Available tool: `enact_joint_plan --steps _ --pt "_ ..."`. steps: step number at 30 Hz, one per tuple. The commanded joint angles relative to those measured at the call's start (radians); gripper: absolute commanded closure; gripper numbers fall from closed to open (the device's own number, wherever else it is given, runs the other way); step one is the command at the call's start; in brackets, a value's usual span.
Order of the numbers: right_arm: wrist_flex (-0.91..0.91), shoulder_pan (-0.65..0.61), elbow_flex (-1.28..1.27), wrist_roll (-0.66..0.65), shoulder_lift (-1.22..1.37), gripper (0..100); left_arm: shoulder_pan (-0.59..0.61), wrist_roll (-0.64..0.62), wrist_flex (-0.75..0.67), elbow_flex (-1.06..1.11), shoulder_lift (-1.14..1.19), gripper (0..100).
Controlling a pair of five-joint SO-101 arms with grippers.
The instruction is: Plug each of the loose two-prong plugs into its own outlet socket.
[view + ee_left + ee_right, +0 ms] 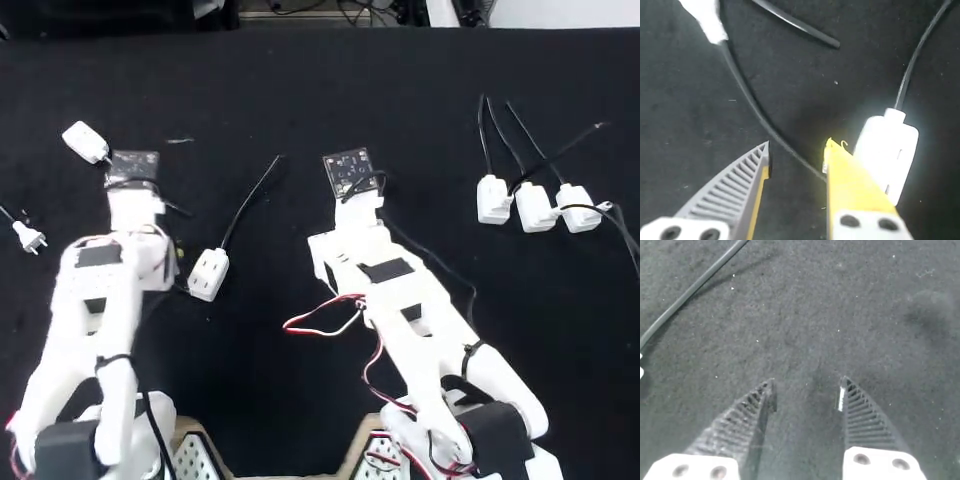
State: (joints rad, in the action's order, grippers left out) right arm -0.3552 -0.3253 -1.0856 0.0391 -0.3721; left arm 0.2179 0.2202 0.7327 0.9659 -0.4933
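Closest to the robot, an outlet socket [208,273] lies on the surface [300,90] just beside the left arm [95,300]. At the left edge, a loose two-prong plug [28,237] lies well apart from it, not yet inserted. Farther out on the right, three white corded blocks [533,207] sit in a row, probably more sockets. The left tool [797,150] hangs with jaws apart astride a black cord [743,95], apparently placed to grasp. The right tool [805,392] is likewise apart over bare surface, holding nothing.
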Motion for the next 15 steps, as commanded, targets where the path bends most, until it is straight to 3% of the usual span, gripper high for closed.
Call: enact_joint_plan --steps 1,4,10,15 --pt "0.0 0.015 0.012 0.005 -0.039 80.4 -0.099 0.006 -0.087 0.051 0.06 82" --pt "0.0 0.015 0.012 0.005 -0.039 80.4 -0.166 0.005 -0.034 0.042 0.071 82" --pt "0.0 0.015 0.012 0.011 -0.039 80.4 -0.392 0.005 0.262 -0.015 -0.025 82" --pt "0.0 0.017 0.013 0.009 -0.039 80.4 -0.547 0.005 0.264 -0.013 -0.123 82"
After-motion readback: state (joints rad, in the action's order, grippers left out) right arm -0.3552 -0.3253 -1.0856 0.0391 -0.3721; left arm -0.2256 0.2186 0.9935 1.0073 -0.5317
